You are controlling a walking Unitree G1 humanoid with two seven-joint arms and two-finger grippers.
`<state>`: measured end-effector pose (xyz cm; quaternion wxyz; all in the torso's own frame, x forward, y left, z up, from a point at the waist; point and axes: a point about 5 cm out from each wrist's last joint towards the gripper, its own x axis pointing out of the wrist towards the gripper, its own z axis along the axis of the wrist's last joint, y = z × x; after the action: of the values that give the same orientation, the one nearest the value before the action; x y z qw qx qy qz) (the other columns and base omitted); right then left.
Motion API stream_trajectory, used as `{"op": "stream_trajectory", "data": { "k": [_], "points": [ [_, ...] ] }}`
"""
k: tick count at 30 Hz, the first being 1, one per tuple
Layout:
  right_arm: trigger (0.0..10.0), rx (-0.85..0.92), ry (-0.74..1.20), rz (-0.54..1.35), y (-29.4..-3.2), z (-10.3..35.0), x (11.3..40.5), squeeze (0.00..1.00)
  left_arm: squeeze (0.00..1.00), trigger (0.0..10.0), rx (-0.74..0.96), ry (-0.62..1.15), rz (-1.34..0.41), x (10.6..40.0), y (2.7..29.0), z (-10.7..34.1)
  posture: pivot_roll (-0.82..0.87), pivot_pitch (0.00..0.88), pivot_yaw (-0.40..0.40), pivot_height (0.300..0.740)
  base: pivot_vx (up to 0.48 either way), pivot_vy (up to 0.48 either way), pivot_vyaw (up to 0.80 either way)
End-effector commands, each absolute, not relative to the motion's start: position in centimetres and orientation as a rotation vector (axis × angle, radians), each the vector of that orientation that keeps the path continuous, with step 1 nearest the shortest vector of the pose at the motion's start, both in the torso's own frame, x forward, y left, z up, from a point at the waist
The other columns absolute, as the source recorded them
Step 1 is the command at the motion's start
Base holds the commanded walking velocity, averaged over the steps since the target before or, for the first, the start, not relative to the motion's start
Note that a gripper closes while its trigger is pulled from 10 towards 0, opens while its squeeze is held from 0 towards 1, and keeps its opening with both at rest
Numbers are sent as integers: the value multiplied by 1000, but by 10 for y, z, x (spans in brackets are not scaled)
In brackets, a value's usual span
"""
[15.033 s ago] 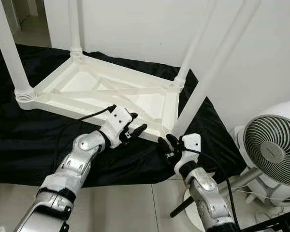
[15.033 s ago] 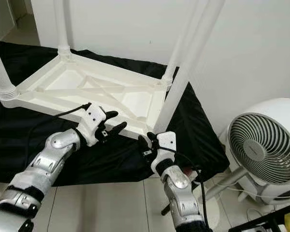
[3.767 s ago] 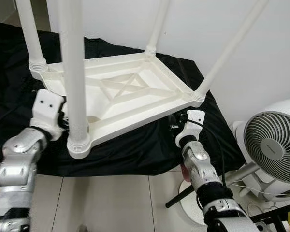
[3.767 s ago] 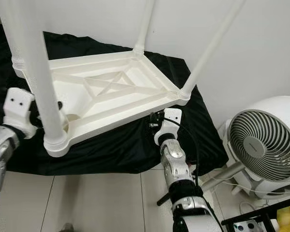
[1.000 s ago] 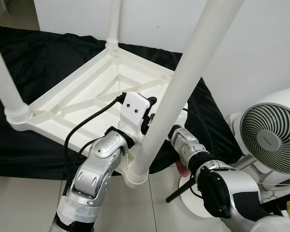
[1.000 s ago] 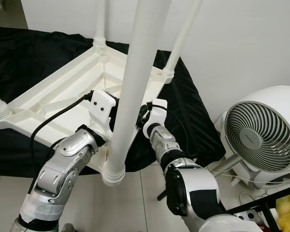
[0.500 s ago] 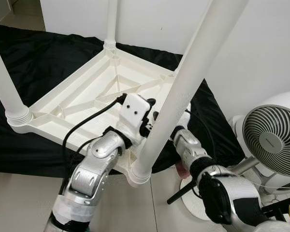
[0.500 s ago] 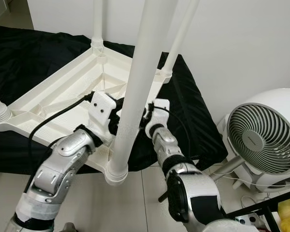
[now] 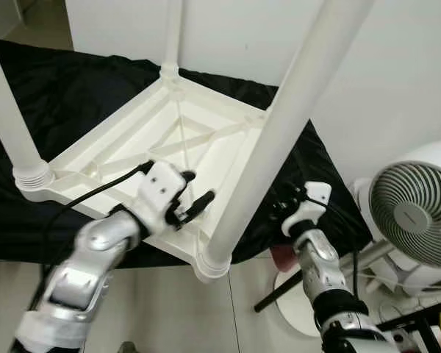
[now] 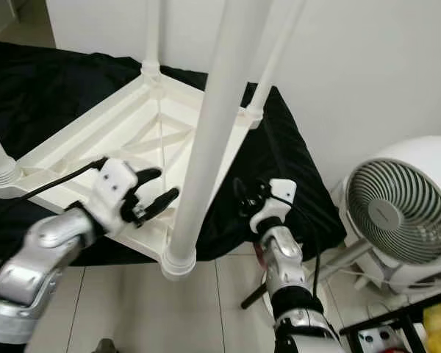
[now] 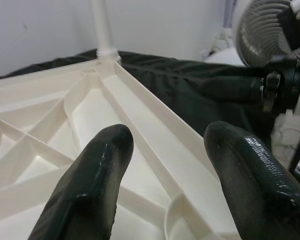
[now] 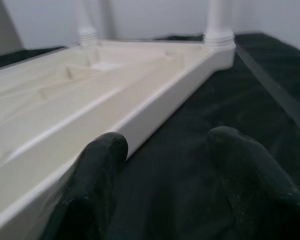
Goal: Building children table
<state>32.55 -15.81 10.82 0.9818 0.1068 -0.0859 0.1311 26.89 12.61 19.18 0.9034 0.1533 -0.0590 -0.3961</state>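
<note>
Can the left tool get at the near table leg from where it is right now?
Probably yes. The left tool is open beside the near table leg, over the upturned table frame, with bare space between its fingers and the leg. The right tool hangs on the far side.

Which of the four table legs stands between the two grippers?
The near-corner leg, the big one in the foreground, between left gripper and right gripper; the other three are farther back.

No text, label, brand, number or sign can be read anywhere in these views; the upturned white plastic table (image 9: 178, 144) is plain moulded plastic, unmarked; the black cloth (image 9: 73, 88) beneath it is bare; the round white floor fan (image 9: 411, 213) bears no legible lettering.
</note>
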Motion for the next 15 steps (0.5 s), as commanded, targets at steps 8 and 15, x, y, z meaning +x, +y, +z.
{"op": "stream_trajectory", "data": {
  "k": [8, 15],
  "points": [
    [10000, 126, -189, 280, -181, 114, 311, 0, 0, 10000, 361, 35, -1112, 226, 139, 172, 141, 58, -167, 740, 0, 0, 0],
    [10000, 98, -177, 282, -190, 121, 307, 0, 0, 10000, 458, 121, -1187, 216, 146, 160, 146, 63, -173, 740, 0, 0, 0]
  ]
}}
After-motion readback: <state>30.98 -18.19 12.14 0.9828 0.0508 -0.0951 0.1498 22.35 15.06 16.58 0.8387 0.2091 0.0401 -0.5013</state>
